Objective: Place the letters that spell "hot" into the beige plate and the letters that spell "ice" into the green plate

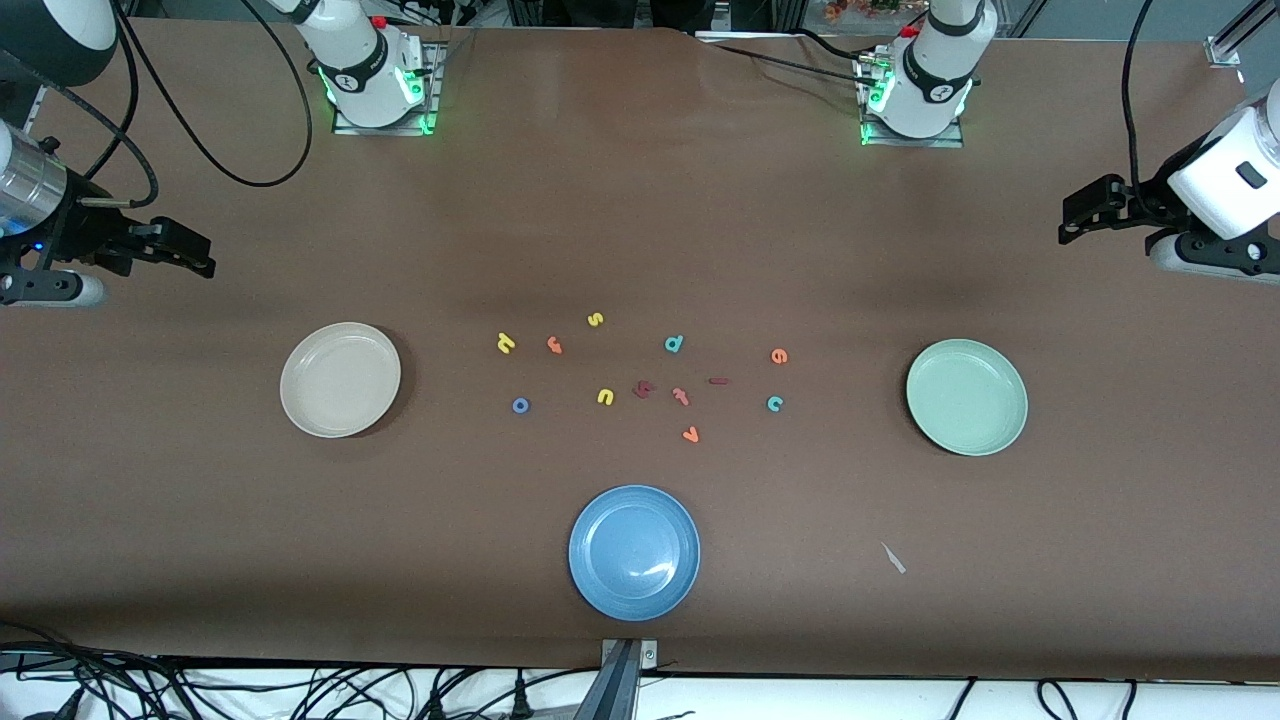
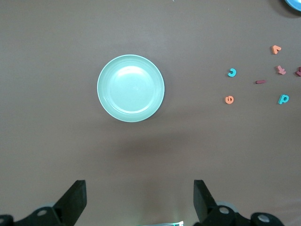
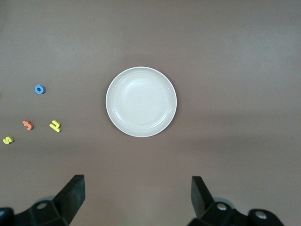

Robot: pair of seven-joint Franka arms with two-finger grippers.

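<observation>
The yellow "h" [image 1: 506, 343], orange "t" [image 1: 555, 345] and blue "o" [image 1: 520, 405] lie mid-table, toward the empty beige plate [image 1: 340, 380]. The dark red "i" [image 1: 718, 381], teal "c" [image 1: 774, 403] and orange "e" [image 1: 779, 355] lie toward the empty green plate [image 1: 966, 397]. My right gripper [image 1: 195, 255] hangs open and empty at its end of the table, looking down on the beige plate [image 3: 141, 101]. My left gripper [image 1: 1072, 225] hangs open and empty at the other end, with the green plate [image 2: 130, 88] in its view.
Among the letters also lie a yellow "s" [image 1: 595, 319], a yellow "u" [image 1: 605, 397], a teal "d" [image 1: 674, 344], a chunky dark red letter [image 1: 642, 389], a pinkish-red hooked letter [image 1: 681, 396] and an orange "v" [image 1: 690, 434]. A blue plate [image 1: 634, 552] sits nearest the front camera.
</observation>
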